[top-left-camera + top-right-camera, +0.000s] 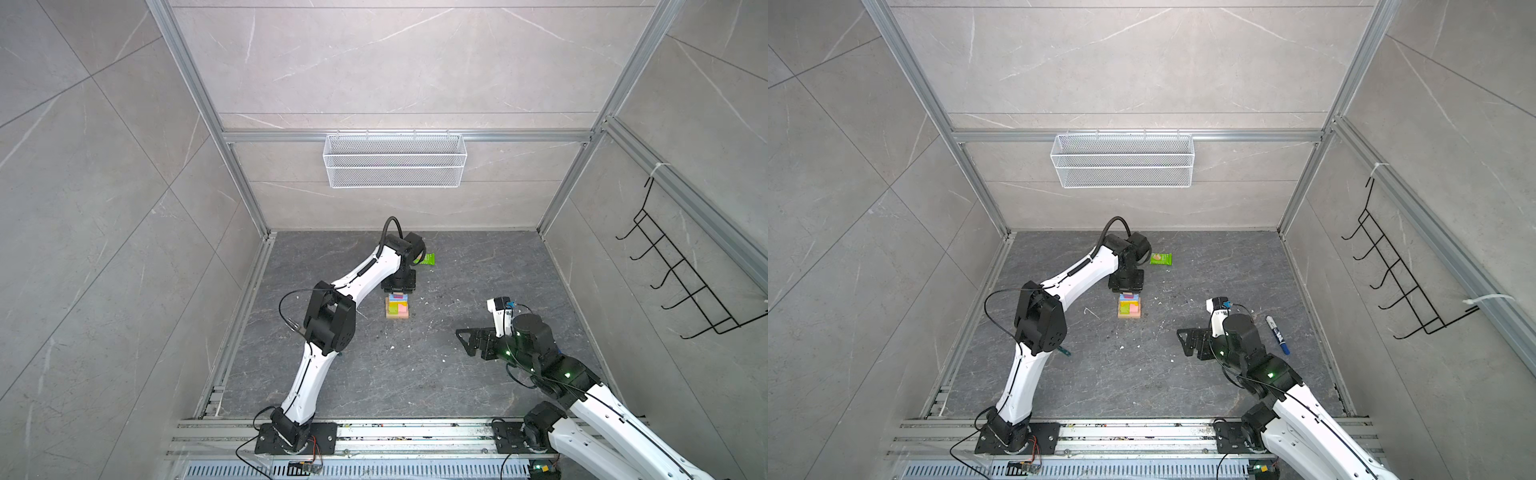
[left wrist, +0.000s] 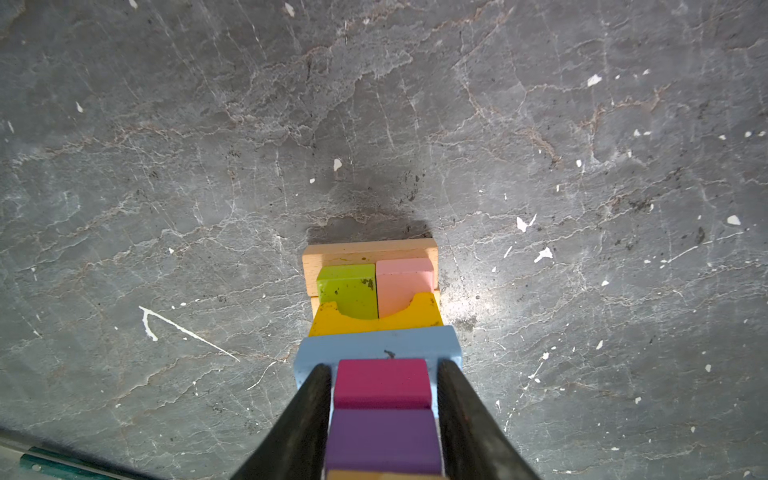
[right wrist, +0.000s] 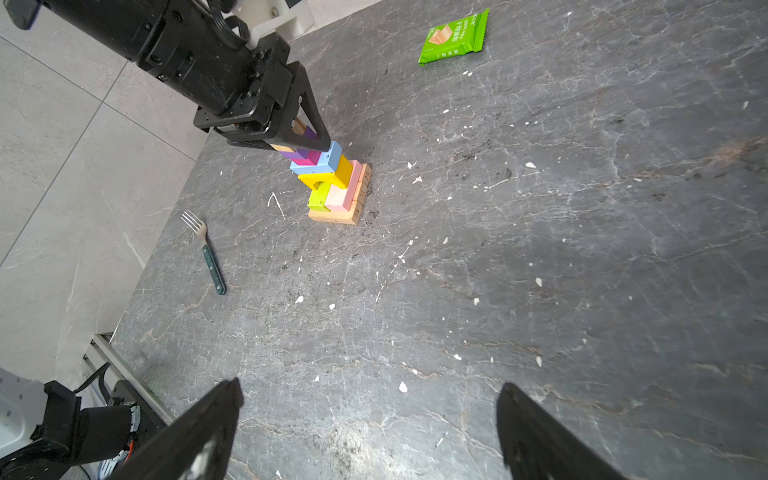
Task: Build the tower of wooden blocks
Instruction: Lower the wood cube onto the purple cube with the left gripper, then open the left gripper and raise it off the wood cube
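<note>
Tower (image 3: 332,183) mid surface (image 3: 540,249): tan base, lime + pink, yellow arch, light blue, magenta, purple, tan top. Left end effector (image 2: 384,365) straddles top blocks, grip unclear. Right end effector (image 3: 370,383) released, well apart.

Pretty sure I live in a robotics lab test cell, not anyone's home. Grey marble-look panels (image 1: 374,62) box me in, held by aluminium framing (image 1: 407,136), with a dark stone-look tabletop (image 1: 415,374) underneath. A white mesh basket (image 1: 395,164) hangs at 12 o'clock and a black wire hook rack (image 1: 681,282) at 3. My left arm (image 1: 309,374) and right arm (image 1: 623,432) are bolted to a slotted metal rail (image 1: 415,432) at 6.
</note>
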You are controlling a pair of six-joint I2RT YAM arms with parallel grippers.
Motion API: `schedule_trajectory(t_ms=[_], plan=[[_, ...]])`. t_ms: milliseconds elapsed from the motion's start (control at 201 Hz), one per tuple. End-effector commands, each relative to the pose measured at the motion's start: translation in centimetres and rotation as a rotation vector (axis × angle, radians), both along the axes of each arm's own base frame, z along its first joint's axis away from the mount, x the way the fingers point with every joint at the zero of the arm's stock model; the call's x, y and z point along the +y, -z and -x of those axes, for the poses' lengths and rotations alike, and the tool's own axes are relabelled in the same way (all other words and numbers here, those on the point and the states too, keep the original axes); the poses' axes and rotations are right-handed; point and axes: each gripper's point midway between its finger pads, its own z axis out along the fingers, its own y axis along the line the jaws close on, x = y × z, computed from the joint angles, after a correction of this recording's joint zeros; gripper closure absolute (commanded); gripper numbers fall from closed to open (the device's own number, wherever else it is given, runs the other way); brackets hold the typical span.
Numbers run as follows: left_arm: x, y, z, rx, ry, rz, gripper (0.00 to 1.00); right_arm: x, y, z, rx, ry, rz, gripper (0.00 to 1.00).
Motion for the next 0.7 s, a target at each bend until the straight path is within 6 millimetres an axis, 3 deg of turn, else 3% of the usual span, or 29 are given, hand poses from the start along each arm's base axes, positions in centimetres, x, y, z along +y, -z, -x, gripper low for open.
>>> schedule_trajectory(t_ms=[0, 324, 513, 692], plan=[[0.4, -0.5, 0.0, 0.007, -0.022, -0.002, 0.53, -0.3, 0.0, 0.2, -0.006, 0.003, 0.014, 0.04], [0.4, -2.9, -0.4, -0.050, -0.016, 0.019, 0.40, -0.2, -0.2, 0.0, -0.012, 0.002, 0.012, 0.03], [0.7, -4.9, -0.6, -0.103, -0.007, 0.025, 0.16, 0.0, -0.5, -0.2, -0.019, -0.002, 0.013, 0.03], [1.0, -7.1, -0.8, -0.165, 0.016, 0.026, 0.09, 0.1, -0.5, -0.8, -0.027, 0.002, 0.022, 0.00]])
